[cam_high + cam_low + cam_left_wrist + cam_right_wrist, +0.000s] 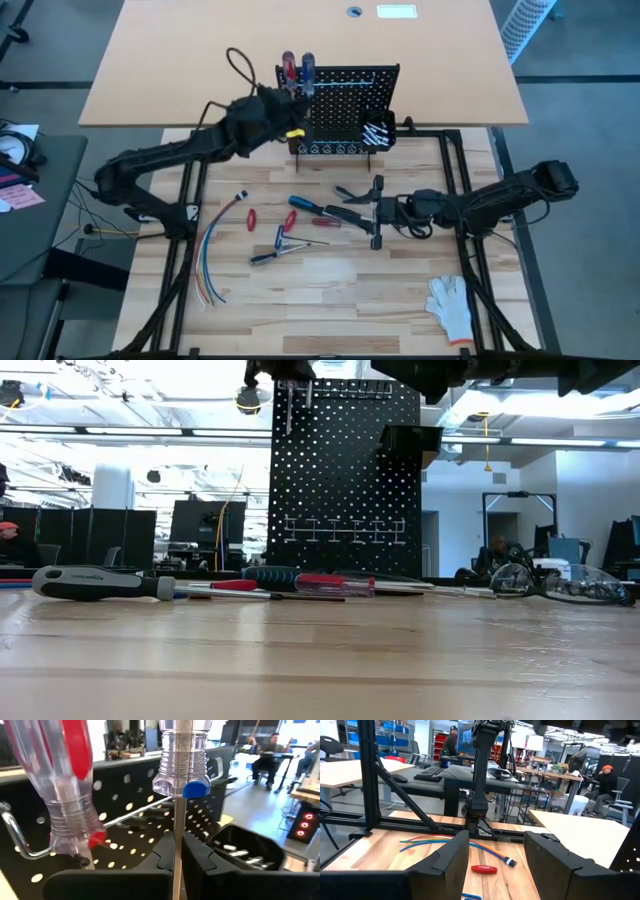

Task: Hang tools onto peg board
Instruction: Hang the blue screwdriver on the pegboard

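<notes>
The black peg board (345, 105) stands upright at the table's far side, with a small bin (380, 130) on its right. A red-handled screwdriver (70, 785) hangs in a wire hook (20, 840) at the board's top left. Beside it is a blue-marked clear-handled screwdriver (308, 72), upright with its handle up. My left gripper (292, 128) is shut on it. My right gripper (340, 202) hovers open over the table's middle, holding nothing. More tools lie on the table: a blue-and-black-handled screwdriver (305, 203), a red-handled one, a small red-handled tool (251, 219) and pliers (275, 245). My left gripper pinches the blue screwdriver's bare metal shaft (176, 845) between its two fingers (200, 857), a little below the handle (182, 760). The fingers come in level from the table's near left side and lie across the shaft. The screwdriver stands upright against the board, clear of the table.
A bundle of coloured wires (210, 262) lies at the table's left. A white glove (450, 300) lies near the front right. A black-handled screwdriver (100, 582) lies toward the near edge. The bin holds silver metal pieces (240, 854). Bare wood lies along the near edge.
</notes>
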`<control>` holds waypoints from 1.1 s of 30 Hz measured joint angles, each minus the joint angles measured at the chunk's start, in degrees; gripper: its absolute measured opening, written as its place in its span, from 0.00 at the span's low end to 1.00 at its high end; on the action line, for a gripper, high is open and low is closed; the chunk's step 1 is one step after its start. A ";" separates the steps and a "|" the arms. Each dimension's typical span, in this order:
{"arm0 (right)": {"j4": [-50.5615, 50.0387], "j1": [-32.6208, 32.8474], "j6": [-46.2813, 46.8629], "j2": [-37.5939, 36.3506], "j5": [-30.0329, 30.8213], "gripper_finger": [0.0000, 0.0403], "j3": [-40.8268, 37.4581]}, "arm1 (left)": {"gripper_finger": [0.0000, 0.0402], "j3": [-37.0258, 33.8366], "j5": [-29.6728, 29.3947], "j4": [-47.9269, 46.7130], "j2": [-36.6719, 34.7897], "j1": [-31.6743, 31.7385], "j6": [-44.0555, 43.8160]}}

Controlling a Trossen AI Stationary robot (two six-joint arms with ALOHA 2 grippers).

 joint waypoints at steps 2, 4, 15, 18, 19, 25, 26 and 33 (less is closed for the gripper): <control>0.04 0.26 -0.04 0.00 0.00 0.48 0.00 | 0.01 0.38 0.44 -0.28 1.22 0.79 -0.90; 0.36 0.49 -0.02 0.00 -0.02 0.48 0.00 | 0.01 0.48 0.73 -0.14 2.03 1.59 -2.23; 0.16 0.90 0.11 0.02 -0.09 0.48 -0.02 | 0.01 -0.05 -2.34 0.61 2.58 1.76 -3.22; 0.14 0.93 0.07 0.02 -0.22 0.48 -0.02 | 0.01 -0.07 -2.62 0.75 2.54 1.16 -2.62; 0.05 0.95 0.03 0.02 -0.24 0.48 -0.02 | 0.01 -0.07 -2.63 0.77 2.54 0.85 -2.58; -0.17 0.93 -0.04 0.02 -0.22 0.48 -0.02 | 0.01 -0.16 -2.42 3.31 2.41 -0.83 -1.13; -0.21 0.93 -0.03 0.02 -0.22 0.48 -0.02 | 0.01 -0.16 -2.30 3.09 2.19 -0.88 -1.17; -0.42 1.23 -0.02 0.02 -0.22 0.48 -0.02 | 0.01 -0.18 -4.16 1.09 1.50 -0.80 -1.24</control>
